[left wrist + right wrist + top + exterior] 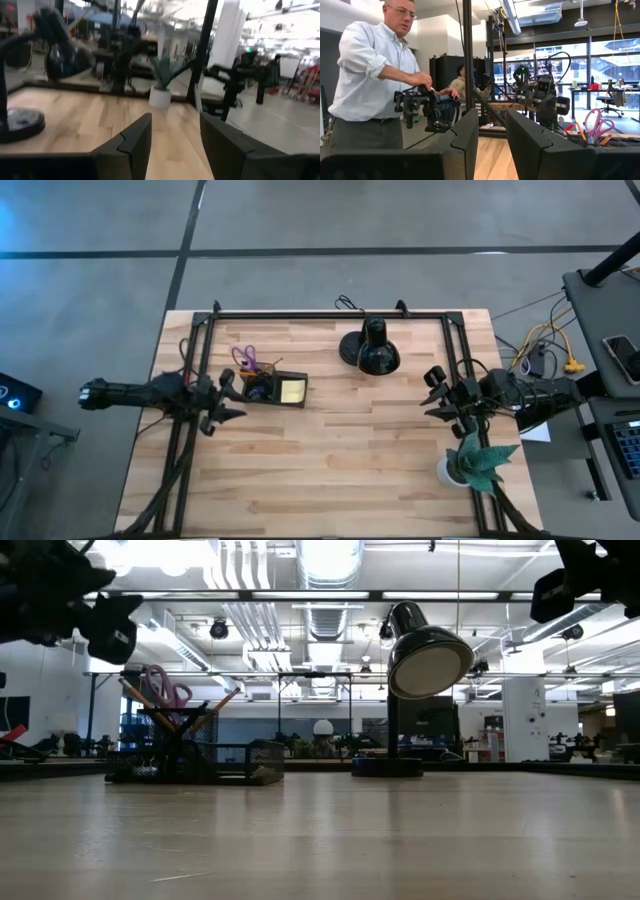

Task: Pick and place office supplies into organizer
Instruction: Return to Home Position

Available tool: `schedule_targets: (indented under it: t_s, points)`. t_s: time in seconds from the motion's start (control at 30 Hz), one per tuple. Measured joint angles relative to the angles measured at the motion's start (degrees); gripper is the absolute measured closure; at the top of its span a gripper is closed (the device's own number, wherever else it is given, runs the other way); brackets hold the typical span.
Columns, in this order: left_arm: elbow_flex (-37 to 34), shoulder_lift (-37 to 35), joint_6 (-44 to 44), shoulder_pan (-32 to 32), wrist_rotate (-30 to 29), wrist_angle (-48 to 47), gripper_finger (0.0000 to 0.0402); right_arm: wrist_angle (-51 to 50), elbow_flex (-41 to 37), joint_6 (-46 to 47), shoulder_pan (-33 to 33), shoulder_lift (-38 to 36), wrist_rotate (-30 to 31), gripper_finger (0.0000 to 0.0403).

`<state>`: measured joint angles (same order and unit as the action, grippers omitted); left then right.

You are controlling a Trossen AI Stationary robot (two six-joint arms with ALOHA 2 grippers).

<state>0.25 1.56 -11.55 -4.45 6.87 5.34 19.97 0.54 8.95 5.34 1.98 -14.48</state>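
Both tools open, holding nothing.
The left tool (228,402) hangs part open just beside the organizer (270,385), which holds purple scissors (245,360) and a yellow pad (293,391); the right tool (437,395) hangs likewise part open near the plant (478,462).

The front half of the table (330,480) and its middle are bare except for the plant near the right edge. At the middle of the back edge stands the lamp (372,352). Near the left edge the organizer (285,390) blocks the way, scissors (245,360) sticking up, the left gripper (233,397) just beside it. A plant (475,462) crowds the right edge toward the front corner, the right gripper (434,395) near it
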Motion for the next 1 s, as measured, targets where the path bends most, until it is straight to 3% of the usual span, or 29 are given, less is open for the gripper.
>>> schedule_targets:
  t_s: [1.0]
  points:
    - [0.1, 2.4, 0.0, 0.0, 0.0, -1.2, 0.0253, 0.0, 0.0, 0.0, 0.0, 0.0, 0.0, 0.0312]
